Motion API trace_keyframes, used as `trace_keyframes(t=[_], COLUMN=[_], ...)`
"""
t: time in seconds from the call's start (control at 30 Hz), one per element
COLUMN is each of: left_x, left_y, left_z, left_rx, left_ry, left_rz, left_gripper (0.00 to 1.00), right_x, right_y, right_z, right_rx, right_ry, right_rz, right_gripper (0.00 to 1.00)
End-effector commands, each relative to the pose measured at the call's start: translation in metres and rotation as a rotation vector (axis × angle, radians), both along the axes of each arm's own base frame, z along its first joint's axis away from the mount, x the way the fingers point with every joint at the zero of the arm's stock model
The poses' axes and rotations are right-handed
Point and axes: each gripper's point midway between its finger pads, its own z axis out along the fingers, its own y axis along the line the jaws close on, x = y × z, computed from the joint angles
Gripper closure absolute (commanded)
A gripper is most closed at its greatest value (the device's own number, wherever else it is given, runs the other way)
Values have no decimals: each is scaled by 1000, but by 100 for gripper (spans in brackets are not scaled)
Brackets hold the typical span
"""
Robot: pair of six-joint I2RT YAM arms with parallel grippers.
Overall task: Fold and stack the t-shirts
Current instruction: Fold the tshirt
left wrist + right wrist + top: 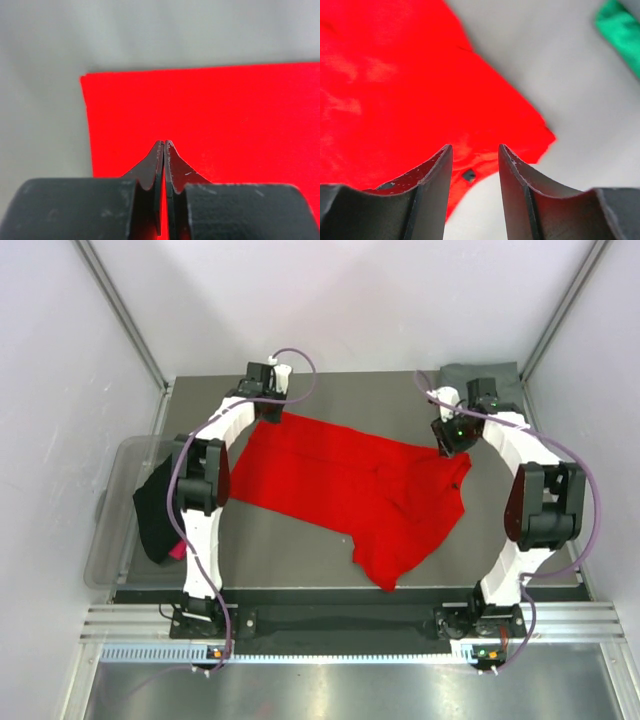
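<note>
A bright red t-shirt (340, 480) lies spread across the grey table, rumpled on its right half. My left gripper (270, 412) is over the shirt's far left corner. In the left wrist view the gripper (164, 142) has its jaws shut over the flat red cloth (225, 110), with no fold pinched between them. My right gripper (447, 440) is at the shirt's far right corner. In the right wrist view the gripper (475, 147) is open and empty just above the red corner (395, 90). A green shirt (620, 27) shows at that view's top right.
A grey shirt (480, 375) lies at the back right corner. A translucent plastic tub (115, 540) stands off the table's left edge, with a black shirt (152, 515) and a magenta one (178, 551) lying inside it. White walls close in on three sides.
</note>
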Motion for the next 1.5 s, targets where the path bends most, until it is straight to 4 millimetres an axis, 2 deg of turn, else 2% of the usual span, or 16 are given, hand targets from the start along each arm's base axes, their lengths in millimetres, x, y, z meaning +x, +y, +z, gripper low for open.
trace_keyframes(t=[0.0, 0.1, 0.13, 0.37, 0.53, 0.67, 0.87, 1.07, 1.17, 1.23, 1.3, 1.33, 1.37, 1.4, 1.43, 1.47], left_x=[2, 4, 6, 9, 14, 16, 32, 54, 72, 83, 83, 84, 82, 76, 70, 64], left_y=[0, 2, 3, 11, 14, 19, 25, 16, 17, 15, 17, 15, 13, 14, 13, 12], left_z=[-7, -18, -19, -43, -52, -70, -81, -69, -51, -18, 4, 40, 58, 64, 110, 127], left_rx=[16, 36, 42, 77, 78, 98, 143, 114, 126, 119, 107, 87, 70, 70, 41, 18], left_ry=[37, 61, 59, 101, 121, 155, 120, 40, -33, -111, -149, -208, -233, -235, -309, -328], left_rz=[-4, -4, 0, 28, 50, 66, 76, 62, 82, 97, 121, 129, 138, 149, 157, 164], left_gripper=[96, 96, 96, 96, 96, 96, 97, 97, 99, 98, 96, 95, 94, 92, 89, 88], right_x=[11, 16, 17, 20, 19, 25, 50, 74, 79, 79, 78, 73, 72, 70, 66, 61], right_y=[-11, -21, -37, -74, -96, -106, -111, -117, -117, -118, -116, -115, -115, -112, -106, -102], right_z=[-14, -30, -34, -73, -89, -101, -100, -97, -88, -78, -48, -41, -9, 6, 18, 50], right_rx=[-18, -48, -61, -112, -153, -158, -165, -179, -173, -175, -174, -173, -168, -161, -156, -150], right_ry=[-15, 0, 7, 85, 118, 135, 113, 89, 78, 61, 5, -5, -69, -98, -118, -183], right_rz=[-33, -67, -107, -220, -265, -279, -290, -298, -304, -307, -304, -301, -306, -302, -294, -290], right_gripper=[58, 58, 58, 59, 59, 59, 59, 59, 59, 59, 59, 58, 58, 57, 57, 56])
